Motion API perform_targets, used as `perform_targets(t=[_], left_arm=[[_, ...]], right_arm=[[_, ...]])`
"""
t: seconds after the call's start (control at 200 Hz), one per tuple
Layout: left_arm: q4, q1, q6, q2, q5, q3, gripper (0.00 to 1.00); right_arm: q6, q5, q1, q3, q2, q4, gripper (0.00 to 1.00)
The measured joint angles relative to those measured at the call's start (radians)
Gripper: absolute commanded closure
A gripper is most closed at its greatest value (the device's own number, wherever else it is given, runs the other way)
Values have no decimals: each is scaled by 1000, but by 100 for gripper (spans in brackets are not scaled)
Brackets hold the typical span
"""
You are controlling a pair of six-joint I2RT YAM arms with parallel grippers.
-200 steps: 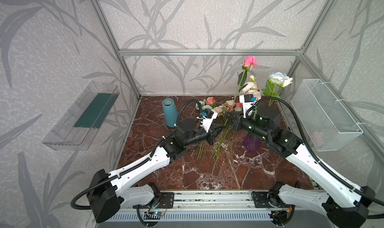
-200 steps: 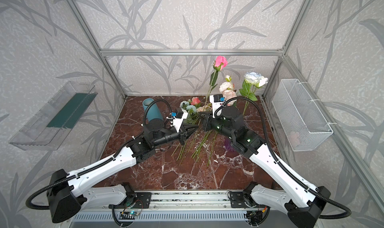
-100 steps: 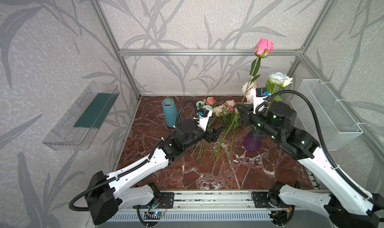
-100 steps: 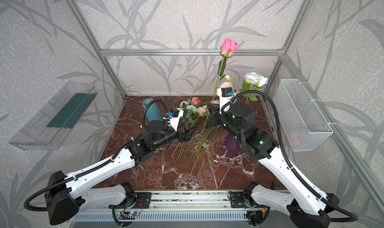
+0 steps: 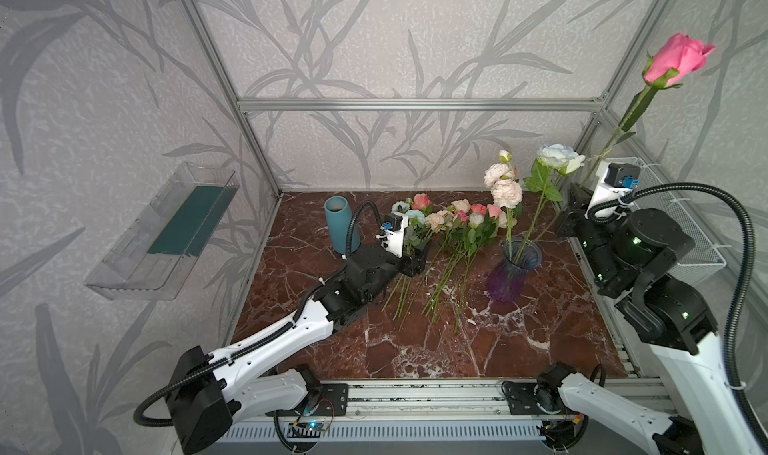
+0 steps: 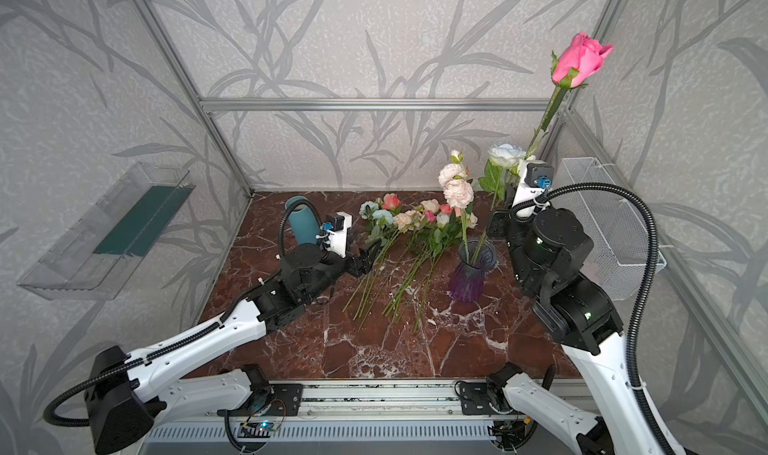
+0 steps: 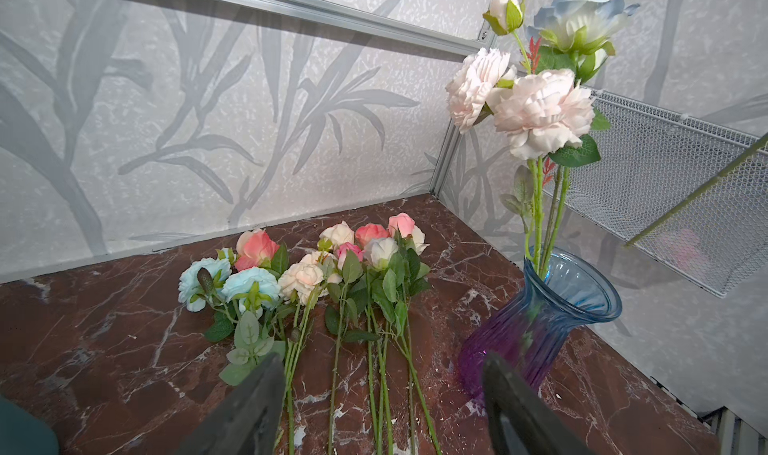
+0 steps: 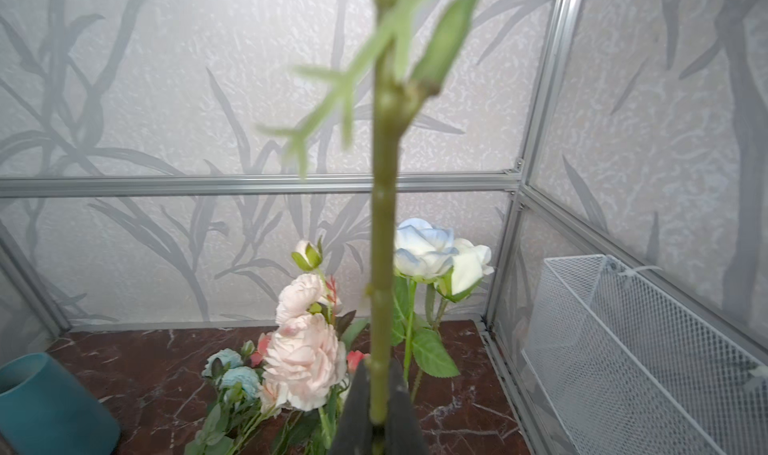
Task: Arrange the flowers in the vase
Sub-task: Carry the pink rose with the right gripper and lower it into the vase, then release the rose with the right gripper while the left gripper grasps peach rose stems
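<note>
Clamping the stem of the pink rose (image 5: pixel 675 60), the right pincer (image 8: pixel 377 394) holds it tilted at two o'clock from the vase (image 5: pixel 513 274). The left pincer (image 7: pixel 382 374) gapes wide over flowers (image 5: pixel 451 224) lying at nine o'clock.

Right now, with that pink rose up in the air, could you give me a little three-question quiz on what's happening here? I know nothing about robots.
1. Fill in: the vase is blue at the rim and ____ at the base.
2. True or false: the left gripper is open and empty, near the stems of the flowers lying on the table.
3. What does the shut right gripper hold?
A. the pink rose, by its stem
B. the vase
C. nothing

Key: 1 purple; 2 true; 3 A.
</note>
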Motion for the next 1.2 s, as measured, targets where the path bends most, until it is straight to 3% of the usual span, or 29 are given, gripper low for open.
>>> perform_targets(t=[0.265, 0.5, 0.99, 1.2], left_arm=[[0, 0, -15, 5, 2, 0, 25], [0, 0, -17, 22, 3, 0, 25], [-2, 0, -18, 63, 5, 0, 25], [-100, 0, -26, 173, 2, 68, 30]], right_arm=[[68, -40, -105, -216, 12, 31, 91], [185, -85, -118, -375, 2, 31, 68], [272, -166, -119, -393, -146, -73, 63], [317, -238, -119, -381, -235, -119, 64]])
